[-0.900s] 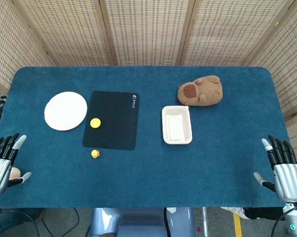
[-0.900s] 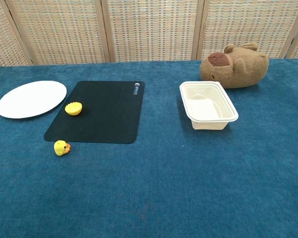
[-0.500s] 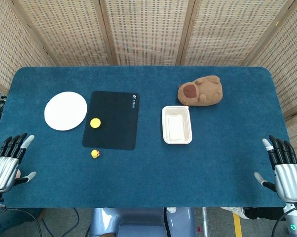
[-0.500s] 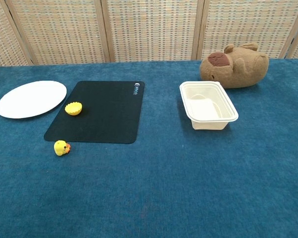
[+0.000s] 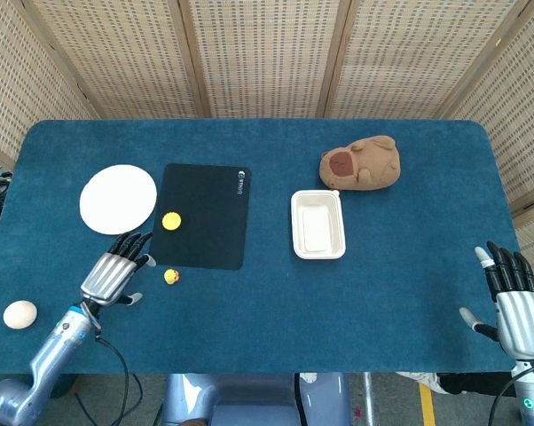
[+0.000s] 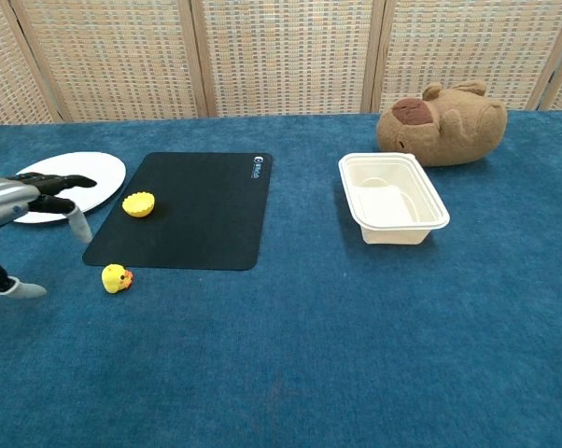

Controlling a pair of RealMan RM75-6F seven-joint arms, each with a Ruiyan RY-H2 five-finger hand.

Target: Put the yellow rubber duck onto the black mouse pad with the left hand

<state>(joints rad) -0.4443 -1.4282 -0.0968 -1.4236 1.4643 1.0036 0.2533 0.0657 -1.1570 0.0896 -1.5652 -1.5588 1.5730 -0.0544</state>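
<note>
The table (image 5: 391,293) wears napped blue cloth; the mouse pad (image 5: 201,216) is matt black, the duck (image 5: 171,276) smooth rubber, the left hand (image 5: 114,272) ribbed silvery metal.

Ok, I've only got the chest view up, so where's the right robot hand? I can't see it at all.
Observer: The right robot hand is by the table's near right corner, fingers spread, holding nothing.
Operator: Anything on my far left I'm missing?
Observer: A pale egg lies near the table's front left corner.
Operator: And the whole left robot hand?
Observer: From above, the left robot hand is open, just left of the yellow rubber duck, not touching it, fingertips beside the black mouse pad.
</note>
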